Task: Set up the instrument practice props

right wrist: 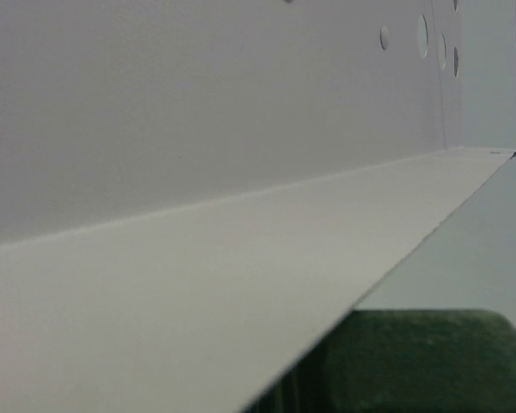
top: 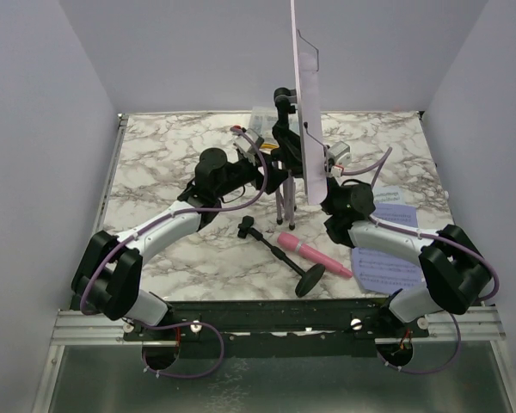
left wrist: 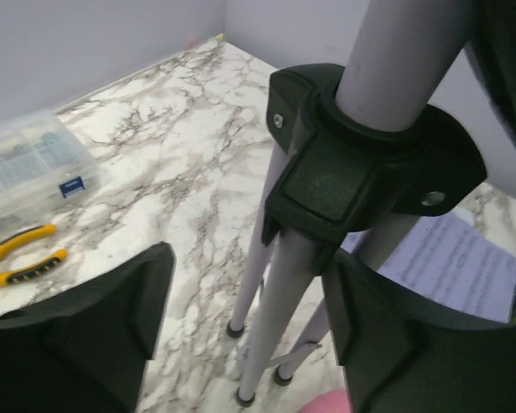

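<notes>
Top external: left hand [top: 271, 163] astride tripod [top: 285, 203]

You have a clear box [left wrist: 30, 163] on the marble table [left wrist: 181, 138]. Your yellow pliers [left wrist: 17, 254] lie just beside it.

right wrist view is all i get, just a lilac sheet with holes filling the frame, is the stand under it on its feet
Observer: Yes. The tripod stands on its legs on the marble table, with the music-stand plate upright above it.
Operator: where's the left tool
Observer: The left tool straddles the tripod legs just below the black collar. Its jaws are open, with a gap showing on one side.
Operator: mic set up yet
Observer: No. The pink microphone lies flat on the table with its stand, in front of the tripod and between the two arms.
</notes>
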`<state>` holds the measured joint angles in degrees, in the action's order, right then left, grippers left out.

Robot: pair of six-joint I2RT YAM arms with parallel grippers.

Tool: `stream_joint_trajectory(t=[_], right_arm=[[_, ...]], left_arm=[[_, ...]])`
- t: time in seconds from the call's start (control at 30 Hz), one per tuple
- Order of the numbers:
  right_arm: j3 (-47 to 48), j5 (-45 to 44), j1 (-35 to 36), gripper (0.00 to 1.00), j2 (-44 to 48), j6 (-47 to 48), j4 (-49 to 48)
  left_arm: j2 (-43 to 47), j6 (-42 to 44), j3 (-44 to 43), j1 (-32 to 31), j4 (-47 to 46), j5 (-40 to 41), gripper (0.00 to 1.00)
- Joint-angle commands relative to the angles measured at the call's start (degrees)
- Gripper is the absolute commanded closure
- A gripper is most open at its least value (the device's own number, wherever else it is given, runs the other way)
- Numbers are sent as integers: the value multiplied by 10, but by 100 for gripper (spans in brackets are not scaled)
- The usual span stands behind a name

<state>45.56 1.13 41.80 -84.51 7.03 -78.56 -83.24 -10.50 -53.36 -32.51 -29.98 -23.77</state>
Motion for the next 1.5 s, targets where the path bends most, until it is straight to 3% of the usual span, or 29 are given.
stream_joint_trajectory(t=[0.0, 0.17, 0.33, 0.37, 0.47, 0.63, 0.7, 0.8, 1.13, 1.23, 1.37, 1.47], right_arm=[[4, 19, 11, 100, 46, 22, -129], [-4, 12, 10, 100, 59, 28, -125], [-2, 1, 11, 100, 54, 37, -128], [-2, 0, 11, 100, 55, 37, -125], [8, -1, 11, 100, 47, 45, -122], [9, -5, 10, 100, 49, 56, -118], [10, -9, 10, 100, 51, 62, -118], [10, -29, 9, 100, 52, 63, -119], [20, -30, 10, 100, 43, 61, -125], [19, -30, 10, 100, 44, 63, -124], [18, -29, 10, 100, 45, 60, -126], [17, -29, 9, 100, 47, 59, -123]], left_arm=[[13, 38, -3, 16, 51, 55, 4], [43, 35, -6, 17, 72, 73, 1], [69, 40, -4, 18, 90, 84, 20], [74, 40, -2, 18, 91, 83, 19], [92, 46, 1, 18, 91, 52, 1], [123, 31, -2, 36, 92, 40, 1], [124, 18, -5, 49, 93, 38, 18], [112, 9, -11, 51, 98, 24, 35], [80, -20, -16, 15, 99, 43, 41], [78, -13, -14, 0, 100, 41, 38], [81, -1, -12, -11, 100, 22, 19], [87, 1, -10, -13, 100, 37, 17]])
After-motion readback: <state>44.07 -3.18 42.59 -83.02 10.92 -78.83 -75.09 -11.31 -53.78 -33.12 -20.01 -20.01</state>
